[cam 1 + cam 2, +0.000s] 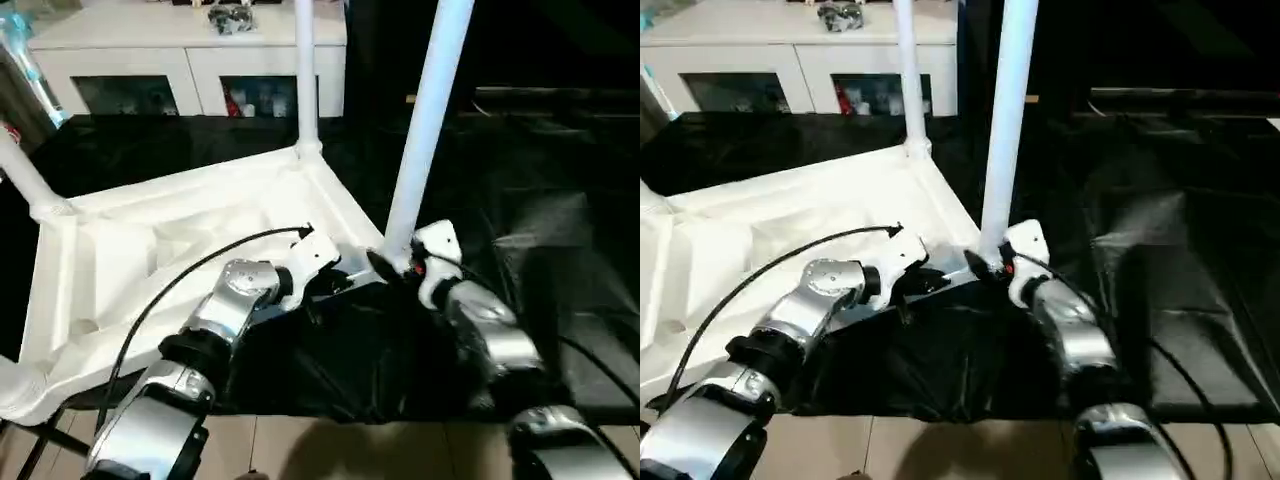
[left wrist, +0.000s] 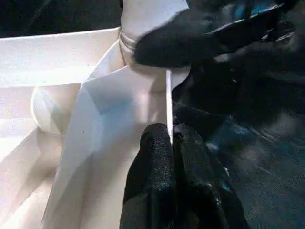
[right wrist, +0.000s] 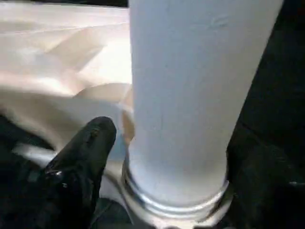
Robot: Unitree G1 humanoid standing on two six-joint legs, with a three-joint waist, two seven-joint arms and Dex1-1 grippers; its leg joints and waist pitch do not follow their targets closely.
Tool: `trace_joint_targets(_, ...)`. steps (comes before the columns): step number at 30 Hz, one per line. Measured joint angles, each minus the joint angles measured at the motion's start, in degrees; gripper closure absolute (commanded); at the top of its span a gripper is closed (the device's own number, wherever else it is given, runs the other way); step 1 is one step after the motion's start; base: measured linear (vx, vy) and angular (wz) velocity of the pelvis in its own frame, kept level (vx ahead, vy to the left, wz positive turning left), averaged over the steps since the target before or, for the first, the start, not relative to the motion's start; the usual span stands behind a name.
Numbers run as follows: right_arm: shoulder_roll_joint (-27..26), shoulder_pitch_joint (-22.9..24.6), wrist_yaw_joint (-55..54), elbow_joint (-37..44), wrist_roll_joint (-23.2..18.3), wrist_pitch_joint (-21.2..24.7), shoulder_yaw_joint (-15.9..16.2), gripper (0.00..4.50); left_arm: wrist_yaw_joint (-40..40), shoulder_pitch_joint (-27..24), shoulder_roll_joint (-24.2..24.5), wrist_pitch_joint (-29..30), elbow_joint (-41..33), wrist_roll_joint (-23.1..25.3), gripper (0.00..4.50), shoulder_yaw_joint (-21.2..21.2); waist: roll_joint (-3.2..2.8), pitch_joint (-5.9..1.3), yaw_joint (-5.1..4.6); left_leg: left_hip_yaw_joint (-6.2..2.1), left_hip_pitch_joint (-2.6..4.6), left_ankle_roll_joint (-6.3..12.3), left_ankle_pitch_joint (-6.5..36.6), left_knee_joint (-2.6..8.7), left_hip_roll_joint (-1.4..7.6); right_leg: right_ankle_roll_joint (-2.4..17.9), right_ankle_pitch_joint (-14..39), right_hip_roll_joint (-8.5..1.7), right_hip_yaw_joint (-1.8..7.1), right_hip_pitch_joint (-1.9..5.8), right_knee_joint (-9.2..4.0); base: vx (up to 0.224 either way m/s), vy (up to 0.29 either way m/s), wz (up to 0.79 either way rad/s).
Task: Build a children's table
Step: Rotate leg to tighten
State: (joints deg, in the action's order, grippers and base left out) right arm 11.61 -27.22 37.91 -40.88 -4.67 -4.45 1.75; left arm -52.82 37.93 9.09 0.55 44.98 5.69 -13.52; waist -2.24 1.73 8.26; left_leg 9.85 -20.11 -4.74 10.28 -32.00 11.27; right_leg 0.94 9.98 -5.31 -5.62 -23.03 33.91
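Left gripper [image 2: 172,143]: fingers pressed together, at the tabletop [image 1: 150,250] rim. Right gripper [image 1: 392,264]: partly open, at base of near leg [image 1: 425,120]. Tabletop: upside down on black cloth [image 1: 540,250]. Far leg [image 1: 305,70] upright. Beyond: white cabinet [image 1: 180,60].

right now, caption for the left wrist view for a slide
Shut left gripper pinching the upturned tabletop rim beside a seated leg.

Dim scene, soft blur, glare on the white tabletop [image 1: 150,240].
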Motion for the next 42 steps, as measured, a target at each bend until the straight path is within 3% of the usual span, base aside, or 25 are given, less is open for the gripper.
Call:
trace_joint_targets(7, 5.81, 3.33, 14.91, 3.2, -1.88, -1.99, 2.7, 0.8, -8.71, -1.5, 3.73, -2.4, -1.61, -1.65, 4.5, -0.86, 0.04, 0.04, 0.31, 0.0, -0.07, 0.0, 0.0, -0.12, 0.02, -0.03, 0.04, 0.0, -0.02, -0.03, 0.02, 0.0, 0.0, 0.0)
trace_joint_targets(9, 9.53, 5.32, 22.02, 6.25, -2.44, -2.66, 4.08, 0.8, -13.02, -2.1, 4.91, -3.5, -2.55, -2.05, 4.5, -1.32, 0.13, 0.11, 0.7, 0.0, -0.11, 0.05, 0.03, -0.17, 0.02, -0.17, 0.12, -0.01, -0.02, -0.01, -0.01, 0.0, 0.0, 0.0)
trace_joint_targets(14, 11.13, 6.13, 29.01, 8.17, -4.34, -2.1, 4.93, 0.8, -18.17, -2.35, 6.28, -4.21, -3.27, -2.7, 4.5, -1.89, 0.35, 0.26, 1.35, 0.0, -0.21, 0.06, 0.03, -0.22, 0.04, 0.07, -0.02, -0.01, -0.02, -0.06, 0.01, 0.0, 0.0, 0.0)
trace_joint_targets(22, 11.48, 6.51, 32.76, 9.41, -5.68, -1.03, 5.58, 0.8, -21.38, -2.36, 7.55, -4.75, -3.58, -3.69, 4.5, -2.57, 0.5, 0.35, 1.7, 0.0, -0.34, 0.12, 0.07, -0.3, 0.05, 0.07, -0.02, -0.01, -0.03, -0.13, 0.01, 0.0, 0.0, 0.0)
trace_joint_targets(33, 11.51, 6.52, 33.74, 9.74, -6.7, 1.17, 5.56, 1.7, -22.72, -2.64, 8.1, -4.81, -3.97, -3.84, 4.5, -2.57, 0.58, 0.4, 1.72, 0.0, -0.34, 0.12, 0.07, -0.32, 0.05, 0.07, -0.02, -0.01, -0.03, -0.13, 0.03, 0.0, 0.0, 0.0)
trace_joint_targets(42, 11.52, 7.91, 32.83, 11.47, -6.7, 1.52, 5.26, 1.8, -22.34, -2.66, 7.81, -5.58, -3.69, -3.6, 4.5, -2.62, 0.56, 0.39, 2.06, -0.01, -0.33, 0.12, 0.07, -0.35, 0.05, 0.07, -0.03, -0.01, -0.03, -0.12, 0.05, 0.0, 0.0, 0.0)
